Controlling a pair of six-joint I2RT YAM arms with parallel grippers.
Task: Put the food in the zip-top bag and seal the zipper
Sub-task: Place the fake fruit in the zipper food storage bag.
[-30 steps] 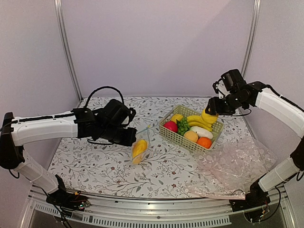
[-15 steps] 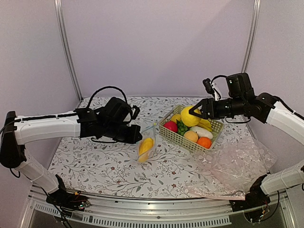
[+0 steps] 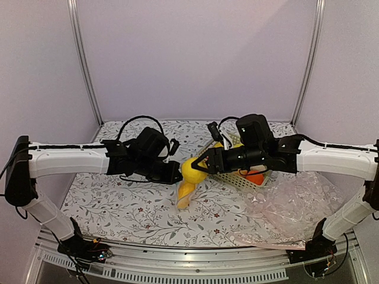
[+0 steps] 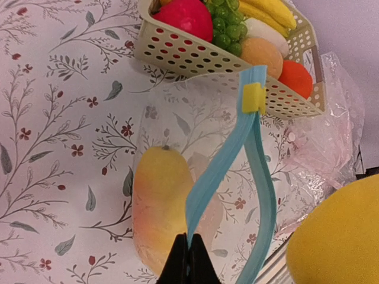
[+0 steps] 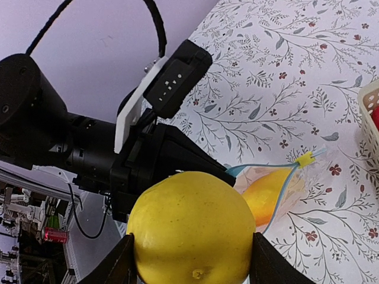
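My left gripper point(image 4: 189, 255) is shut on one light blue zipper strip point(image 4: 222, 168) of the small clear zip-top bag point(image 4: 177, 118), holding its mouth open above the table. The longer orange-yellow fruit point(image 4: 159, 207) lies inside the bag; it also shows in the top view point(image 3: 185, 193). My right gripper point(image 5: 190, 255) is shut on the rounded bright yellow fruit point(image 5: 192, 228), held in the air just beside the bag's mouth and my left gripper point(image 3: 173, 172). In the top view the yellow fruit point(image 3: 192, 169) sits above the bag.
A cream basket point(image 3: 232, 178) with red, green, white, orange and banana-shaped fruits stands right of the bag, partly hidden by my right arm. A large pinkish clear plastic sheet point(image 3: 296, 204) lies at the front right.
My right gripper carried the yellow fruit from over the basket leftward to the bag's mouth. My left gripper shifted right with the bag a little.
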